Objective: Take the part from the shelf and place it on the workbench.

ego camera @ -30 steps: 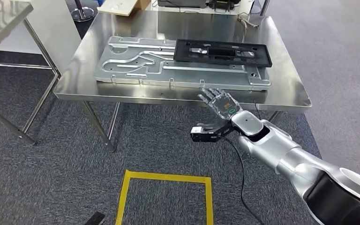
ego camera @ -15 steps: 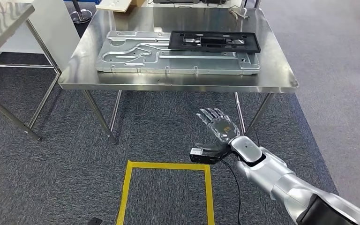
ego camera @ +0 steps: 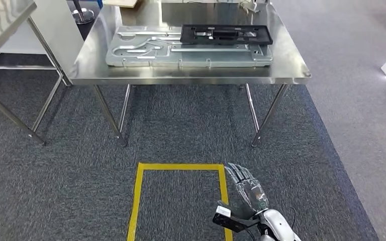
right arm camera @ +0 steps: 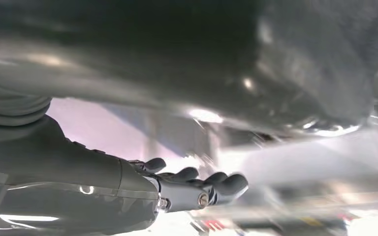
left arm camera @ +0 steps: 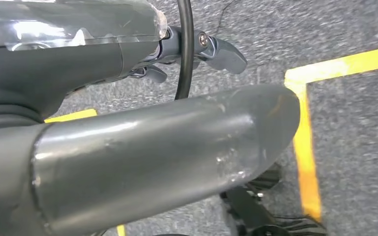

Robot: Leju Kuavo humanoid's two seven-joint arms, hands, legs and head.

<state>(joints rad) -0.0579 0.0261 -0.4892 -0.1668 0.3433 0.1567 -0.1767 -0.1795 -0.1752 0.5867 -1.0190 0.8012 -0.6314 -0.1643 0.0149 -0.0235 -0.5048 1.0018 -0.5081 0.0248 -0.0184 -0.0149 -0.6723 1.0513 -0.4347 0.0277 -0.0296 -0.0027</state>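
Head view: right hand [ego camera: 249, 193] low in the frame above grey carpet, palm turned up and facing the camera, fingers [ego camera: 238, 173] side by side and extended, thumb held out to the side; nothing rests in it and it touches nothing. A small black box-shaped module [ego camera: 227, 220] sits at the wrist just beside the thumb. The hand hangs over the right-hand corner of a yellow tape rectangle [ego camera: 180, 167] marked on the carpet. Well apart from the hand, at the far side of the scene, stands a stainless-steel workbench with slim metal legs [ego camera: 90, 60]. On its top lies a large flat silver machined plate with winding grooves [ego camera: 146, 50], and the black rectangular frame-shaped part [ego camera: 226, 34] lies flat on the far right portion of that plate, overlapping it. A second steel table [ego camera: 5, 15] stands at the left edge. Right wrist view: blurred; the right hand's dark fingers [right arm camera: 202, 184] reach out fairly straight, side by side, around nothing. Left wrist view: left hand [left arm camera: 128, 64] above grey carpet and yellow tape; a thick grey thumb [left arm camera: 152, 157] crosses the frame and a dark fingertip [left arm camera: 221, 54] shows beyond a black cable [left arm camera: 184, 49]. Nothing visible in its grasp, but how far its fingers are parted cannot be told.
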